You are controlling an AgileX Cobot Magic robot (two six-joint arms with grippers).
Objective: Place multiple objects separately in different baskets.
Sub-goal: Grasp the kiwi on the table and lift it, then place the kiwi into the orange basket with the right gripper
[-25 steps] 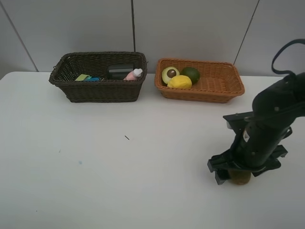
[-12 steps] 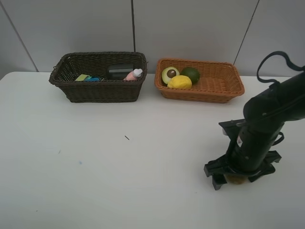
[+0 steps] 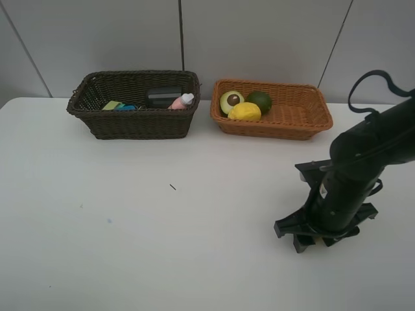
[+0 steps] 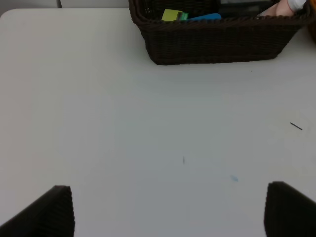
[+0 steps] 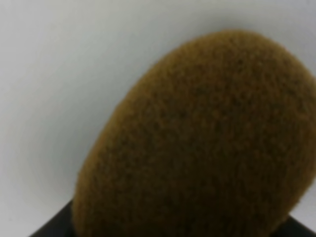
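Note:
A brown kiwi (image 5: 197, 143) fills the right wrist view, very close, on the white table. My right gripper (image 3: 316, 238) is low over it at the front right, jaws closed on it, and hides it in the exterior view. The orange-tan basket (image 3: 292, 126) holds a halved avocado (image 3: 231, 100), a yellow lemon (image 3: 244, 111) and a dark green fruit (image 3: 260, 99). The dark brown basket (image 3: 133, 123) holds a pink white-capped bottle (image 3: 181, 101) and a black item (image 3: 163, 95). My left gripper (image 4: 170, 212) is open and empty above the table, out of the exterior view.
The dark basket (image 4: 217, 44) also holds a yellow-green block (image 4: 172, 15) and a blue item (image 4: 205, 17). A small dark speck (image 3: 172, 187) lies mid-table. A grey panelled wall stands right behind the baskets.
My right gripper has come down and slightly left over the kiwi, which showed under it before and is now hidden in the exterior view.

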